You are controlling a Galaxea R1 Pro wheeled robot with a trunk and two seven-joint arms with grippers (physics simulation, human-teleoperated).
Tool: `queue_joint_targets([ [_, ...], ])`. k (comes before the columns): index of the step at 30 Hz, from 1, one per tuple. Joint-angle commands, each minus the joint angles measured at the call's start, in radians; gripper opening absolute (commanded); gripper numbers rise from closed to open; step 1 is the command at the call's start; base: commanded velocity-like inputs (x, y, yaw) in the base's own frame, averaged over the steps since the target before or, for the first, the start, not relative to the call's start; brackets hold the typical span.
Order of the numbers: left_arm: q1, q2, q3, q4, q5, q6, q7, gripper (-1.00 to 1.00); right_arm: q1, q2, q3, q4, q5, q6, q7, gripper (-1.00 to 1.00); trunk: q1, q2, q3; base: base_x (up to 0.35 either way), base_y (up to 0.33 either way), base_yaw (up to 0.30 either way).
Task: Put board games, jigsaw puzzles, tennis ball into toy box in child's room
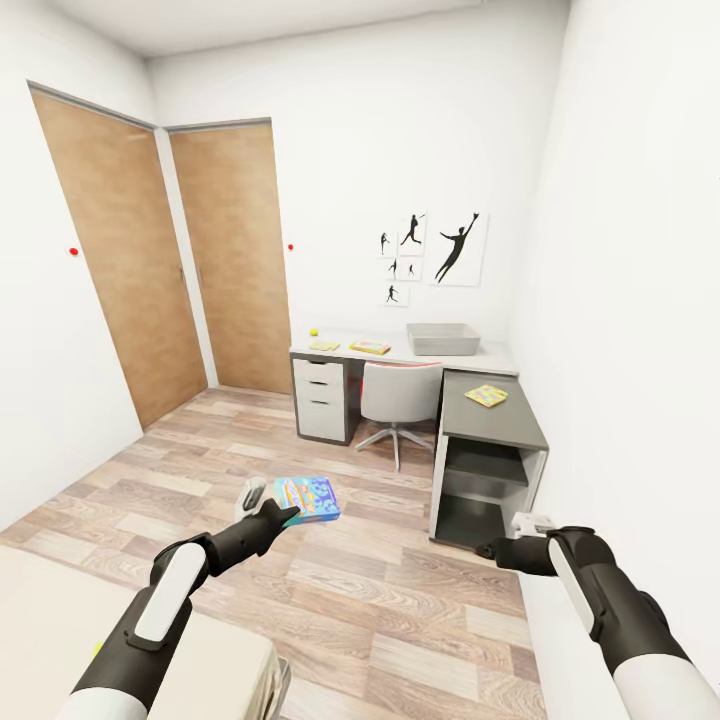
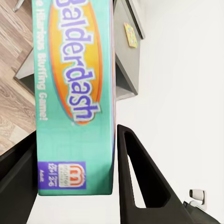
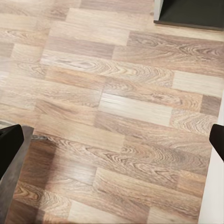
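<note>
My left gripper (image 1: 284, 514) is shut on a teal Balderdash board game (image 1: 308, 499), held above the wood floor; in the left wrist view the box (image 2: 74, 93) sits between the black fingers (image 2: 140, 177). My right gripper (image 1: 490, 549) is open over bare floor, with its fingertips (image 3: 9, 145) wide apart. Across the room, the grey toy box (image 1: 443, 340) stands on the white desk (image 1: 500, 358). A tennis ball (image 1: 313, 331) and two flat yellow boxes (image 1: 324, 346) (image 1: 370, 347) lie on the desk's left part. Another flat box (image 1: 486, 395) lies on the grey side table (image 1: 515, 422).
A grey chair (image 1: 400, 395) is tucked under the desk. One wooden door is in the left wall, another in the far wall, left of the desk. A bed corner (image 1: 100, 640) is right below my left arm. The white wall (image 1: 640, 350) runs close along my right side. Open floor lies between me and the desk.
</note>
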Motion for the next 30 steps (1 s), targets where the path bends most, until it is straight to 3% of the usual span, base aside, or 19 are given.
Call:
queue_joint_targets([
  [1,-0.001,0.0,0.002,0.0,-0.001,0.005,-0.004,-1.0,-0.001,0.0,0.002,-0.001,-0.008,0.006,-0.002,1.0,0.0,-0.002,-0.002,0.0,0.0,-0.036],
  [4,-0.001,0.0,0.002,0.0,-0.001,0.005,-0.004,-1.0,-0.001,0.0,0.016,-0.002,-0.007,0.008,-0.002,1.0,0.0,-0.002,-0.002,0.0,0.0,-0.101],
  [13,0.003,0.0,0.005,0.0,-0.002,0.003,-0.004,-1.0,0.0,0.001,0.104,-0.004,-0.009,0.012,-0.003,1.0,0.0,-0.002,-0.002,0.0,0.0,-0.219],
  [23,0.022,0.006,0.053,0.0,-0.003,-0.006,-0.004,-1.0,0.002,0.006,0.121,0.001,-0.01,0.013,-0.003,1.0,0.0,-0.002,-0.002,0.0,0.0,-0.277],
  [30,0.033,0.008,0.08,0.0,-0.003,-0.008,-0.005,-1.0,0.005,0.048,0.121,0.004,-0.005,0.011,-0.003,1.0,0.0,-0.002,-0.002,0.0,0.0,-0.152],
])
